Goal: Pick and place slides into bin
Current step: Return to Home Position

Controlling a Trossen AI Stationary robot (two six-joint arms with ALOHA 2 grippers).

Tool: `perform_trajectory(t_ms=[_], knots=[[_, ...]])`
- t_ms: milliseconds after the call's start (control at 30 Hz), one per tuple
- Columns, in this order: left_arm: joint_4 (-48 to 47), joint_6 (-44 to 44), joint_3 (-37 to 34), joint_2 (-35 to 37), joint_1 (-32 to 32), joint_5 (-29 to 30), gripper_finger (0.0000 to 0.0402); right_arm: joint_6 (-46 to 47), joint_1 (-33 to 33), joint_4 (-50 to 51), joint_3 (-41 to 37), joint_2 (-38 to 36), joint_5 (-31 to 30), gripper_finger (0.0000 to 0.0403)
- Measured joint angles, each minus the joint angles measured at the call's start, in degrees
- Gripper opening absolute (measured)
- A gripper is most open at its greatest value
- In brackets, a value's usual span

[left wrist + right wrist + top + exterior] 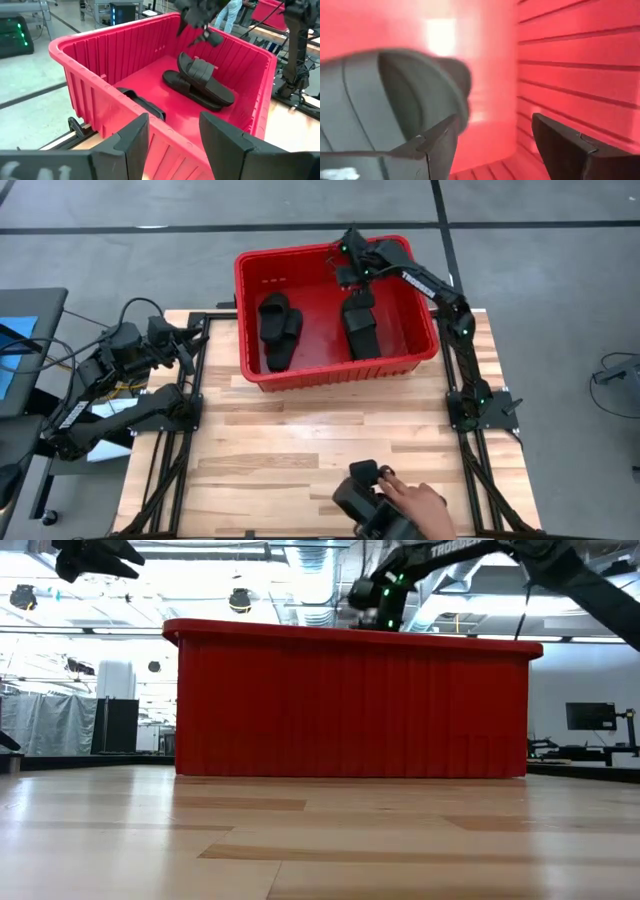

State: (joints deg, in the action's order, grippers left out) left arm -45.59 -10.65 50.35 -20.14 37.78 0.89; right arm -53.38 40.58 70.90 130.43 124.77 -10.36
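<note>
A light wooden plank table (300, 440) is seen with a large rectangular red plastic bin (335, 372) set at its far edge. The two dark arms are placed either side of the bin. The right gripper (358, 280) is held over the bin's far right part, just above one group of slides, with its fingers (440, 135) spread and nothing between them. The left gripper (188, 340) is held well apart from the bin's left wall, pointed toward it, its fingers (132, 137) likewise spread and empty. The matte black rubber slides (278, 330) are found inside the bin, lying on its floor in two groups, left and right. A person's hand (412, 502) holding a black object is seen at the table edge opposite the bin.
</note>
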Motion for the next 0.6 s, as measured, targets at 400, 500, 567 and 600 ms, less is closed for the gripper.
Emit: perform_trajectory(t_ms=[400, 500, 567, 600], knots=[[13.2, 9.3, 0.0, 0.0, 0.0, -6.5, 0.0164, 26.4, 6.6, -15.4, 0.0, -17.0, 32.9, 0.0244], [17.1, 9.9, 0.0, 0.0, 0.0, -10.6, 0.0164, 36.0, 8.7, -19.0, 0.0, -20.9, 47.9, 0.0244], [20.0, 8.4, 0.0, 0.0, 0.0, -12.9, 0.0164, 42.3, 9.4, -21.6, -0.3, -23.3, 55.5, 0.0244], [21.8, 7.1, 0.0, 0.0, 0.0, -14.2, 0.0164, 44.3, 9.4, -21.9, -0.4, -24.4, 58.0, 0.0244]])
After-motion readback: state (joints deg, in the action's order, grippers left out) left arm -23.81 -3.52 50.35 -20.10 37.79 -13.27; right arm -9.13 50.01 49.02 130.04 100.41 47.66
